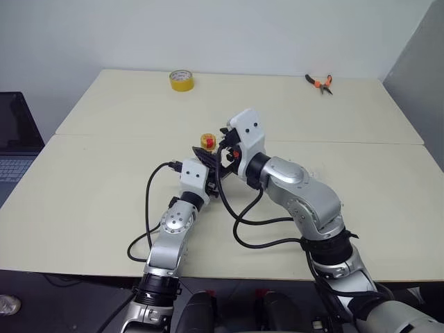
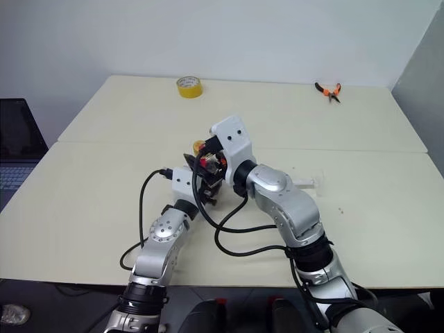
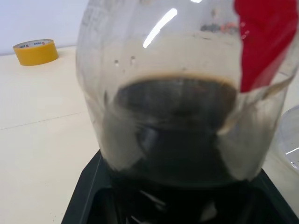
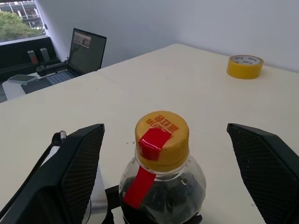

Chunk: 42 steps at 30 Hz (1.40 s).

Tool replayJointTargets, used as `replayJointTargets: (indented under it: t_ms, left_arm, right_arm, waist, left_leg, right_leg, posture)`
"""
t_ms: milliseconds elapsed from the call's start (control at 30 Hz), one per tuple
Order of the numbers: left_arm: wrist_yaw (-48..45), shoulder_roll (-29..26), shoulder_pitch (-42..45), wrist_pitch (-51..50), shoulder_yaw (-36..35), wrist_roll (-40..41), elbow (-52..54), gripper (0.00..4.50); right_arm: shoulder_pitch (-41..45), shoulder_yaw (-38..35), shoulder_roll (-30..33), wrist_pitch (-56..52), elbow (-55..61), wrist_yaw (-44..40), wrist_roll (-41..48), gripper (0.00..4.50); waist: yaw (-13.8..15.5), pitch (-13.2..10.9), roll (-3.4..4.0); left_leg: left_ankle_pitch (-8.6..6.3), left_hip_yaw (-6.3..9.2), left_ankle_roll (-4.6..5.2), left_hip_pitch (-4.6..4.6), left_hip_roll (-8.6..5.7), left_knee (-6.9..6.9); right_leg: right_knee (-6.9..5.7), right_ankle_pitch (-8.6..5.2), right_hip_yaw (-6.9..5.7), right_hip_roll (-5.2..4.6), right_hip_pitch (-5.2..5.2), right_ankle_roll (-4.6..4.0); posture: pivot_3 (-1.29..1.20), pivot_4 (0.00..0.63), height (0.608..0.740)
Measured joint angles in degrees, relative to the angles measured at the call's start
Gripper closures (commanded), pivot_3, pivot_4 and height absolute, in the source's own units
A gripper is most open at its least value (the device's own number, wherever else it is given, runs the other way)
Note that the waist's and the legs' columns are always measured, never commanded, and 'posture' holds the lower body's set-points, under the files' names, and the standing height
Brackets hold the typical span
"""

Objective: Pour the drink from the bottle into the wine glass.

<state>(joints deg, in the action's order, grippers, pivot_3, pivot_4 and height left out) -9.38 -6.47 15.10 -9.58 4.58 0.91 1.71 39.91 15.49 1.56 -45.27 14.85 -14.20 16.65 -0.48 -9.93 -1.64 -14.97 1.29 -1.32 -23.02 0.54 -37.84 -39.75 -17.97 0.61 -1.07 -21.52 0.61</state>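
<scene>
One bottle (image 4: 161, 172) with one yellow cap (image 4: 162, 140) is held up in the left gripper. There is one tape roll (image 1: 181, 80), one pair of pliers (image 1: 320, 83) and one laptop (image 1: 15, 135). Two grippers work here, the left gripper (image 1: 208, 182) and the right gripper (image 4: 173, 172).

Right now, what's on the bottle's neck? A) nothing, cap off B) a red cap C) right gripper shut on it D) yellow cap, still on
D: the yellow cap sits on the bottle, with the open right gripper straddling it, apart.

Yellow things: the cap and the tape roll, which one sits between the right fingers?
The cap, on the bottle the left gripper holds; the open right gripper flanks it. The tape roll lies far off on the table.
</scene>
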Motion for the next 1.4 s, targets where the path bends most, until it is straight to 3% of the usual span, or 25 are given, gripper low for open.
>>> replayJointTargets:
  t_ms: [1400]
  left_arm:
    - [0.25, -0.07, -0.86, 0.01, -0.58, 0.03, 0.02, 2.68]
  right_arm:
    - [-0.67, -0.1, -0.55, 3.68, 0.17, -5.09, -1.33, 0.0]
  waist:
    - [-0.02, -0.02, 0.01]
  left_leg:
    - [0.0, 0.01, 0.0, -0.02, 0.01, 0.04]
  right_leg:
    - [0.09, 0.0, -0.01, 0.0, 0.0, 0.0]
  posture:
    - [0.0, 0.15, 0.74]
